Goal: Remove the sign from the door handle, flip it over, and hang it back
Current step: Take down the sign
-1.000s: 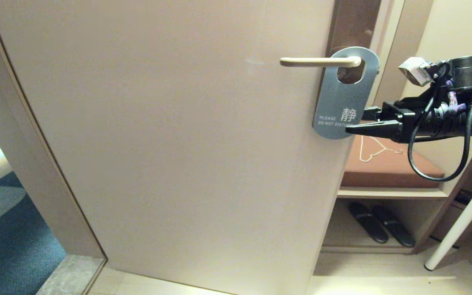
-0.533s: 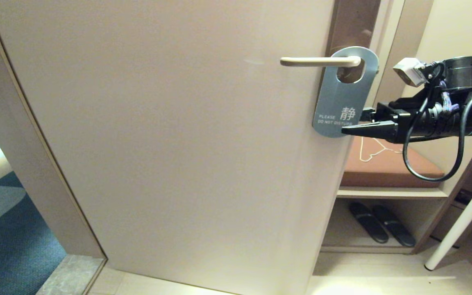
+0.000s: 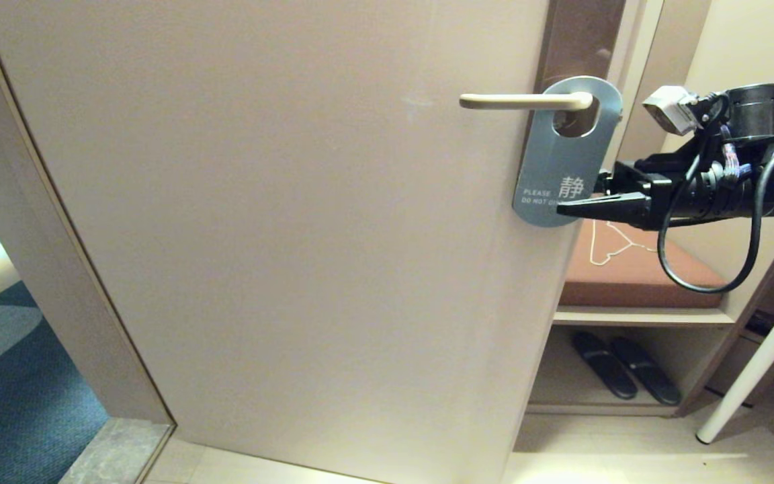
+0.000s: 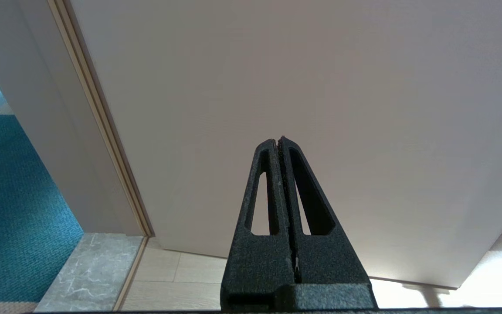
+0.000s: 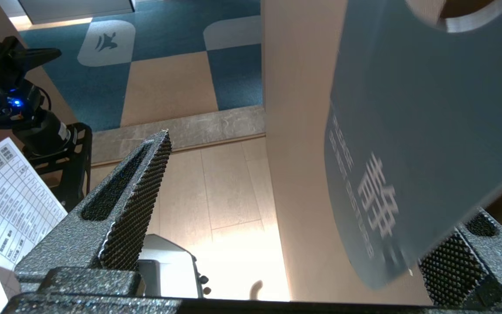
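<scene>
Sign (image 3: 565,158) hangs by its oval hole on the door handle (image 3: 525,101), blue-grey face out, lower end slightly canted to the left in the head view. Right gripper (image 3: 578,202) is level at the sign's bottom corner, fingers wide apart and straddling the card edge-on: in the right wrist view one finger pad (image 5: 453,264) sits behind the sign (image 5: 416,144) and the other (image 5: 135,209) stands well clear in front; no clamp yet. Left gripper (image 4: 282,144) is parked low facing the door (image 3: 279,222), fingers pressed together, holding nothing. Step in hand, as I judge it: seat the grasp on the lower end. To do it well, push in until the pads cover a good patch of the flat face rather than just the rounded rim, square the pads to the card so it does not twist as they close, then close firmly. Afterwards, lift only enough for the hole to clear the lever and slide the sign along the handle toward its free end. Materials: card is thin, stiff, matte, rounded oblong, white lettering; likely slick, so pad texture matters. Pads are knurled black, fingers hollow triangular. Handle is a slim, straight, smooth pale metal bar. Door face is plain, flat, beige.
</scene>
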`<state>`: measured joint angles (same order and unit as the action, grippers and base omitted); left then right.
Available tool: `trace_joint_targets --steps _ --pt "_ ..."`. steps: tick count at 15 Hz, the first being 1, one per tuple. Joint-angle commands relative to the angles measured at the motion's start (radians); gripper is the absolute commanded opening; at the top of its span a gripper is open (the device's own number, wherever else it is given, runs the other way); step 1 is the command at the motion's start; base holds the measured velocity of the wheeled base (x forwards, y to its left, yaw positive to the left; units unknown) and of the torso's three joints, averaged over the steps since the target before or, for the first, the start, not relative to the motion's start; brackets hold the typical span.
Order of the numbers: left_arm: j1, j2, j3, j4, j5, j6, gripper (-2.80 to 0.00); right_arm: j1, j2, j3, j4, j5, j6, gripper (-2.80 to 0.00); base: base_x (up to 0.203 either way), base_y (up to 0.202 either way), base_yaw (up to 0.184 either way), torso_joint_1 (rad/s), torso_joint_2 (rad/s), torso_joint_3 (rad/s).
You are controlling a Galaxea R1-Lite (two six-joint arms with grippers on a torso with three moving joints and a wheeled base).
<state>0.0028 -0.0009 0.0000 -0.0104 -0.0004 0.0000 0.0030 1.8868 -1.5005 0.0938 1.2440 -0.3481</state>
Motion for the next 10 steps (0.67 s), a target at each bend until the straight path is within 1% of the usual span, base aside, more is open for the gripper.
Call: trace_joint_targets --steps 1,10 --pt "0.0 0.001 0.0 0.0 0.0 0.0 -2.8 0.005 -0.003 -0.02 0.002 0.007 0.0 0.0 0.0 0.0 0.0 0.0 0.0 0.0" --pt "0.0 0.001 0.0 0.0 0.0 0.0 -2.8 0.017 -0.026 -0.027 0.001 0.015 0.006 0.0 0.0 0.0 0.0 0.0 0.0 0.0"
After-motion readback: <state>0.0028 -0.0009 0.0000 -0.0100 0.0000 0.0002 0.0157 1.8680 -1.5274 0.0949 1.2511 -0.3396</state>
